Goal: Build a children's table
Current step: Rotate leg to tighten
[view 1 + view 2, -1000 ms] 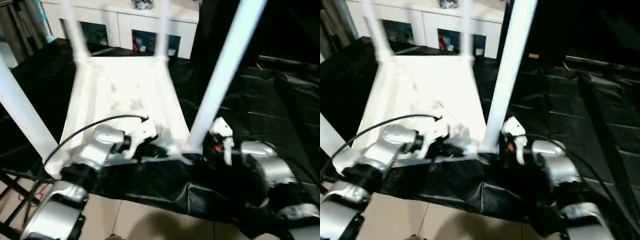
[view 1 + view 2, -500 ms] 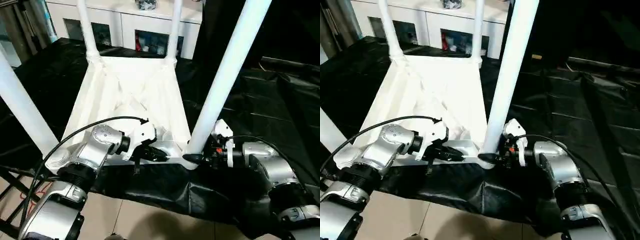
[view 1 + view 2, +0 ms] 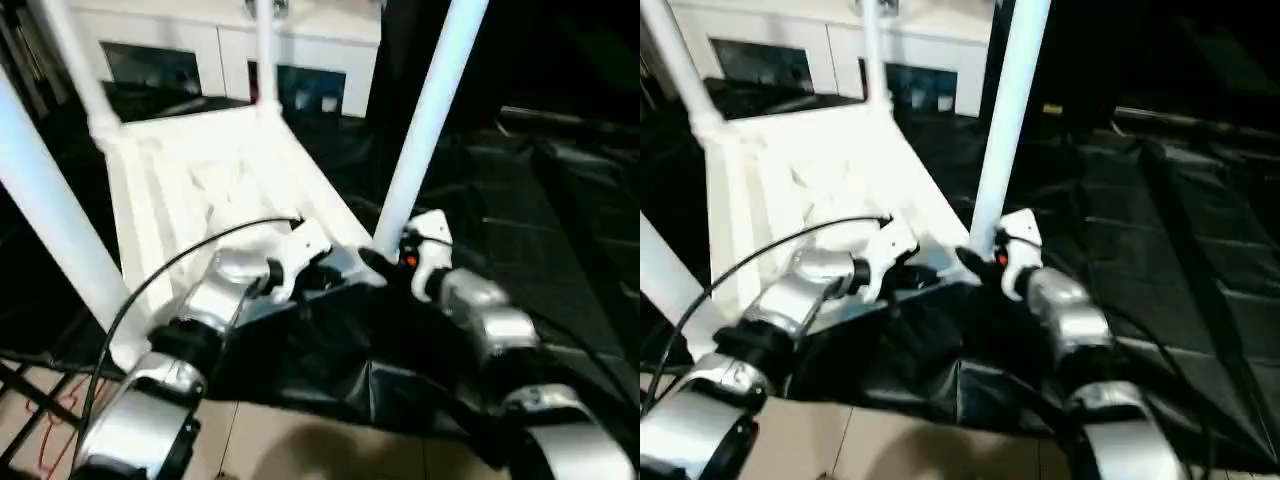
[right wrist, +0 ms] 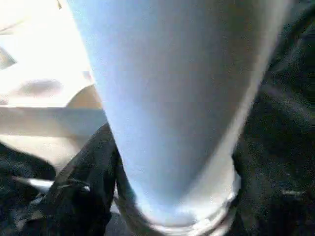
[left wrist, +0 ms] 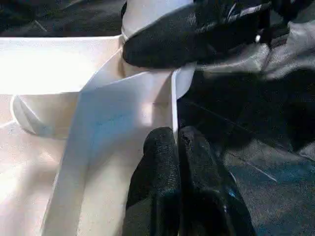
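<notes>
While the children's table (image 3: 210, 180) lies upside down on the black-covered desk (image 3: 560, 200), its ribbed underside faces up and its four white legs stand upward from the corner sockets. The left gripper (image 5: 176, 147) sits at the near edge of the tabletop, its two black jaws pressed narrow together on the thin white rim wall, close to the near right corner socket. The right gripper (image 3: 385, 268) is at the base of the near right leg (image 3: 425, 120), where that leg enters its socket; one black finger (image 5: 167, 42) curves around the foot of the leg, and the leg rises close before the right wrist camera, so the jaws appear closed on it. Both silver forearms reach in from the near side. Beyond the table stands a white cabinet (image 3: 300, 60) with glass-fronted compartments. Tiled floor (image 3: 300, 450) shows below the desk's near edge.
</notes>
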Motion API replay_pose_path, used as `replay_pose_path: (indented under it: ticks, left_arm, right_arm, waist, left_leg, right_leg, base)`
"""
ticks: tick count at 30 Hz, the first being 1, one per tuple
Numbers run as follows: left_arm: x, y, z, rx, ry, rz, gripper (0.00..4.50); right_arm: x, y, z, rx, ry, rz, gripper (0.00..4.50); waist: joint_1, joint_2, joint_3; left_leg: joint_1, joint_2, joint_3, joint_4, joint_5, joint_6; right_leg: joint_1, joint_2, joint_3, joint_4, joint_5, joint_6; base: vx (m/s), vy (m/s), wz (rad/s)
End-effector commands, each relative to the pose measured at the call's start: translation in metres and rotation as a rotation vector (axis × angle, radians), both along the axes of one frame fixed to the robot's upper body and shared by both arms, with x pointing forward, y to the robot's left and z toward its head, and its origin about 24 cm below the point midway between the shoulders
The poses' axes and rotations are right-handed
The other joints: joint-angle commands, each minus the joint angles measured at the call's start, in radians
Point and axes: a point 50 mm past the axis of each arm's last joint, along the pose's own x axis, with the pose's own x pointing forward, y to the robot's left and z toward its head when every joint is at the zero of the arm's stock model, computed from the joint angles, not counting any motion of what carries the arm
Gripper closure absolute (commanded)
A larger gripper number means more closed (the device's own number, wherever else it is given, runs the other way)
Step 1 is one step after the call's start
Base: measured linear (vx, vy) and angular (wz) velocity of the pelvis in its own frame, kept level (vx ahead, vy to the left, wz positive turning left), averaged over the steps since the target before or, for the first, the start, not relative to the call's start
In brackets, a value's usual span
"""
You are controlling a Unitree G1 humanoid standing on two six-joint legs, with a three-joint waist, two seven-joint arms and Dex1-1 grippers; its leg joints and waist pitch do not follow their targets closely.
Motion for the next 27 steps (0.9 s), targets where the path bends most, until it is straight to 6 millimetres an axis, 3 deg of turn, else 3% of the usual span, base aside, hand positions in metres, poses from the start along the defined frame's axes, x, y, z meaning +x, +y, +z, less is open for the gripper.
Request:
replay_pose_path:
  ticks: [1,5,10,14,16,20,27]
  left_arm:
    - [-0.009,-0.035,0.004,-0.076,-0.011,-0.096,4.5]
    - [-0.012,-0.03,0.003,-0.073,-0.018,-0.155,4.5]
    - [-0.015,-0.014,0.002,-0.044,0.013,-0.211,4.5]
    - [-0.017,-0.004,0.001,-0.031,0.033,-0.259,4.5]
    - [-0.018,0.0,0.001,-0.028,0.039,-0.27,4.5]
    - [-0.022,0.012,0.002,-0.027,0.055,-0.328,4.5]
    - [-0.022,0.018,0.003,-0.024,0.069,-0.344,4.5]
  right_arm:
    - [-0.007,0.028,-0.011,0.002,0.057,0.099,0.87]
    - [-0.009,0.025,-0.005,-0.023,0.008,0.214,0.55]
    - [-0.025,0.017,0.002,0.012,-0.03,0.477,0.55]
    - [-0.033,0.006,0.004,0.031,0.004,0.594,0.55]
    - [-0.036,0.002,0.005,0.037,0.016,0.629,0.7]
    - [-0.045,-0.008,0.006,0.037,0.06,0.728,1.02]
    - [-0.049,-0.011,0.007,0.042,0.086,0.769,1.49]
  waist:
    - [0.002,-0.002,-0.059]
    - [0.004,-0.002,-0.059]
    - [0.012,-0.005,-0.059]
    - [0.016,-0.004,-0.055]
    - [0.018,-0.009,-0.055]
    - [0.032,-0.007,-0.057]
    - [0.04,-0.008,-0.057]
  left_leg:
    - [0.004,0.028,-0.014,-0.058,-0.212,0.04]
    - [0.004,0.029,-0.014,-0.058,-0.22,0.046]
    - [0.002,0.03,-0.013,-0.055,-0.208,0.078]
    - [0.008,0.033,-0.013,-0.058,-0.236,0.064]
    - [0.007,0.034,-0.013,-0.058,-0.237,0.064]
    - [0.004,0.037,-0.011,-0.057,-0.212,0.067]
    - [0.006,0.035,-0.012,-0.058,-0.215,0.046]
  right_leg:
    - [0.044,-0.066,0.047,-0.081,-0.232,-0.206]
    - [0.047,-0.065,0.048,-0.081,-0.226,-0.203]
    - [0.051,-0.065,0.048,-0.079,-0.191,-0.208]
    - [0.045,-0.065,0.048,-0.084,-0.249,-0.21]
    - [0.046,-0.065,0.047,-0.084,-0.252,-0.208]
    - [0.047,-0.065,0.047,-0.076,-0.219,-0.21]
    - [0.045,-0.067,0.047,-0.079,-0.26,-0.193]
  base:
    - [0.0,0.0,0.0]
    - [0.0,0.0,0.0]
    - [0.0,0.0,0.0]
    - [0.0,0.0,0.0]
    - [0.0,0.0,0.0]
    - [0.0,0.0,0.0]
    - [0.0,0.0,0.0]
